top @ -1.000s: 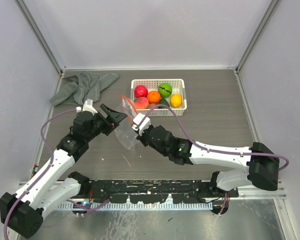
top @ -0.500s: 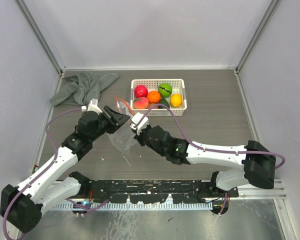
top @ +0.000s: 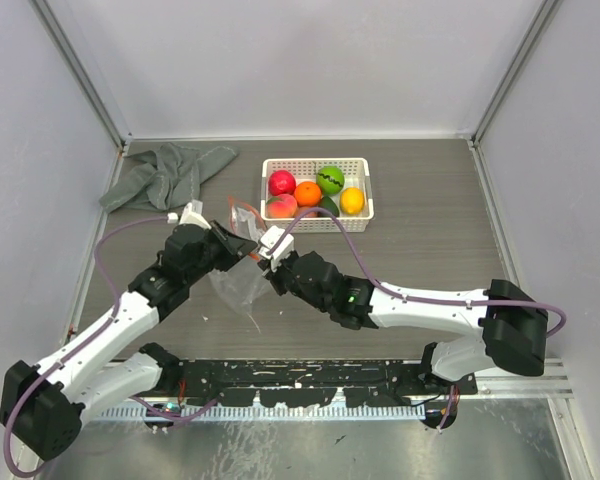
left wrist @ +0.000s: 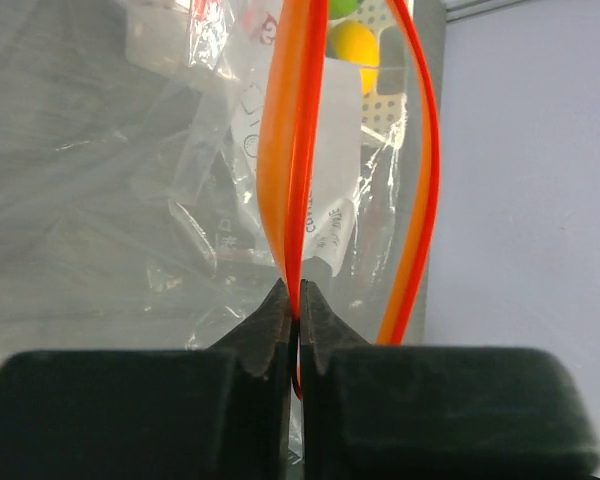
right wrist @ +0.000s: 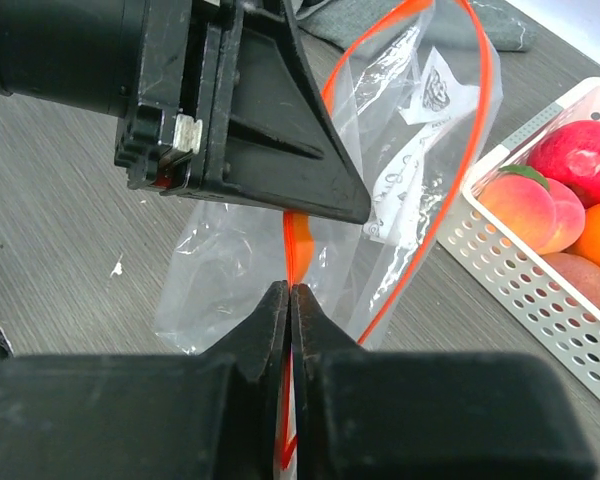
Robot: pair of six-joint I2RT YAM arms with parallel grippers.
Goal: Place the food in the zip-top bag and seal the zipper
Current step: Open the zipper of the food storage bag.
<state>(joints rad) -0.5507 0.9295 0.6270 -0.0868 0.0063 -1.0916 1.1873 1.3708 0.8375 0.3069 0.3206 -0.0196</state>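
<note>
The clear zip-top bag (top: 232, 285) hangs between my two grippers above the table, its mouth gaping. My left gripper (top: 248, 243) is shut on one side of the orange-red zipper (left wrist: 290, 150). My right gripper (top: 268, 255) is shut on the same strip (right wrist: 298, 250) just below the left gripper's fingers (right wrist: 310, 190). The strip's other side (right wrist: 450, 190) bows away in a loop. The food sits in the white basket (top: 315, 162): a red (top: 282, 182), orange (top: 308, 193), green (top: 330, 180), yellow (top: 352, 201) and peach fruit (top: 282, 206). I see nothing inside the bag.
A crumpled grey cloth (top: 165, 172) lies at the back left. The basket stands just behind the grippers. Grey walls close in the table on the left, back and right.
My left gripper has moved in toward the right one and closed on the zipper strip. The bag has shifted slightly down and to the left.
</note>
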